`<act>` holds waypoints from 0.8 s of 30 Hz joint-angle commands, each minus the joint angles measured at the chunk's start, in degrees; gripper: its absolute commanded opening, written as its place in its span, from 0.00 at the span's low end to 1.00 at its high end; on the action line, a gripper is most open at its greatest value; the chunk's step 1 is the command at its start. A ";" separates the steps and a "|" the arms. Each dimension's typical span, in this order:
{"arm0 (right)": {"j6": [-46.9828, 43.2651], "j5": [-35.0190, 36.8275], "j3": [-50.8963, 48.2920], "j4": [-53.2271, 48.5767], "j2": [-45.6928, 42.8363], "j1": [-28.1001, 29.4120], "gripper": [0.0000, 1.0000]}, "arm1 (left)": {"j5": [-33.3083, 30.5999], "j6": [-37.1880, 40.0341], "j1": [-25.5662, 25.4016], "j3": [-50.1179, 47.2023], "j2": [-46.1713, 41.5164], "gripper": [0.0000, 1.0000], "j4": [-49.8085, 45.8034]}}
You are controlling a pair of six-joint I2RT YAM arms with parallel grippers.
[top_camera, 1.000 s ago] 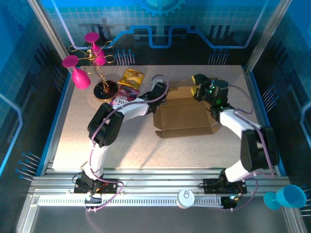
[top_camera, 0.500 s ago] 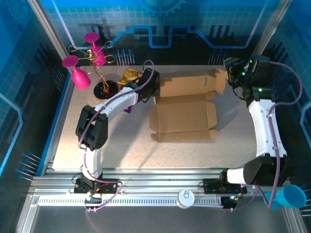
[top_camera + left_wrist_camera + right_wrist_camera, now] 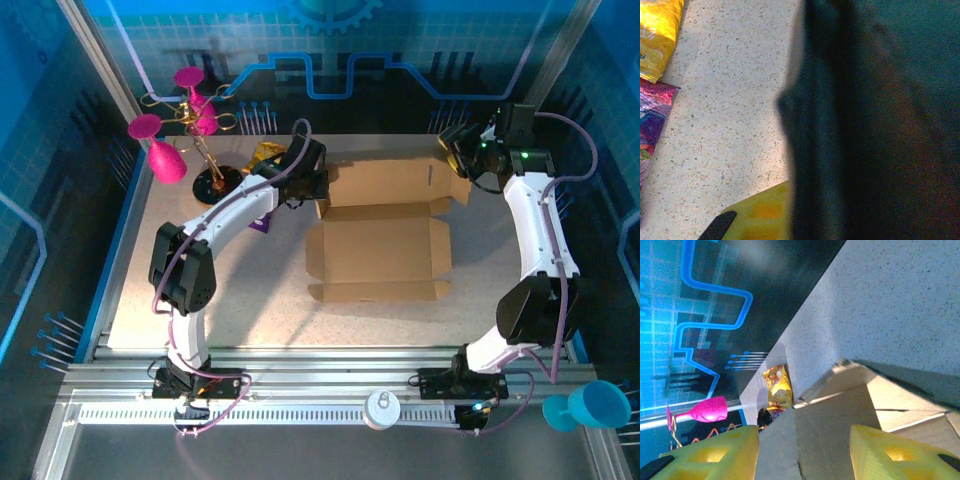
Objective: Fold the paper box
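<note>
The paper box [image 3: 378, 247] lies open on the table, brown and unprinted, with its rear panel [image 3: 392, 182] tilted up. My left gripper [image 3: 318, 192] sits at the box's back left corner and is shut. In the left wrist view one yellow finger [image 3: 760, 215] shows beside a dark blurred mass very close to the lens. My right gripper [image 3: 460, 152] is at the box's back right corner. In the right wrist view its yellow fingers [image 3: 705, 455] stand apart, and the cardboard panel [image 3: 825, 430] spans the gap of the right gripper [image 3: 802, 460].
A yellow snack packet [image 3: 268, 153] [image 3: 779, 385] [image 3: 657, 35] and a purple one [image 3: 264, 222] [image 3: 652, 125] lie left of the box under the left arm. A stand with pink cups [image 3: 185, 120] is at the back left. A teal cup [image 3: 590, 405] sits off the table, front right.
The right gripper went from over the box's back edge out to its back right corner. The left gripper rose. The box now lies more spread open and nearer the front.
</note>
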 commanded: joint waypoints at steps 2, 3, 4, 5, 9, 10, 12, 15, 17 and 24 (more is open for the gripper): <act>-1.97 -3.10 1.42 -2.26 0.87 1.77 0.51 | 2.15 -0.98 -0.54 2.75 -2.77 0.00 -1.83; -1.85 -3.16 1.70 -2.49 1.14 2.14 0.51 | 2.28 -0.98 -0.57 2.97 -2.68 0.00 -1.94; -1.64 -3.09 1.70 -2.44 1.21 2.57 0.51 | 2.41 -0.90 -0.55 3.22 -2.59 0.00 -2.08; -1.34 -3.00 1.48 -2.02 1.17 2.97 0.51 | 2.47 -0.91 -0.54 3.35 -2.52 0.00 -2.09; -0.50 -3.24 1.85 -0.94 1.34 3.52 0.45 | 2.63 -0.72 -0.74 3.54 -2.48 0.00 -2.11; -0.43 -3.40 2.19 -0.89 1.50 3.63 0.43 | 2.65 -0.69 -0.72 3.54 -2.50 0.00 -2.16; -0.29 -3.60 2.66 -0.89 1.65 3.78 0.34 | 2.65 -0.61 -0.82 3.58 -2.50 0.00 -2.17; 0.22 -3.45 2.23 -0.57 1.21 3.87 0.27 | 2.65 -0.54 -0.80 3.87 -2.47 0.00 -2.32; 0.74 -3.25 1.69 0.07 0.74 3.88 0.20 | 2.65 -0.46 -0.79 4.22 -2.34 0.00 -2.64; 0.89 -3.10 1.14 0.84 -0.63 3.19 0.28 | 2.52 -0.43 -0.71 5.61 -2.24 0.00 -3.75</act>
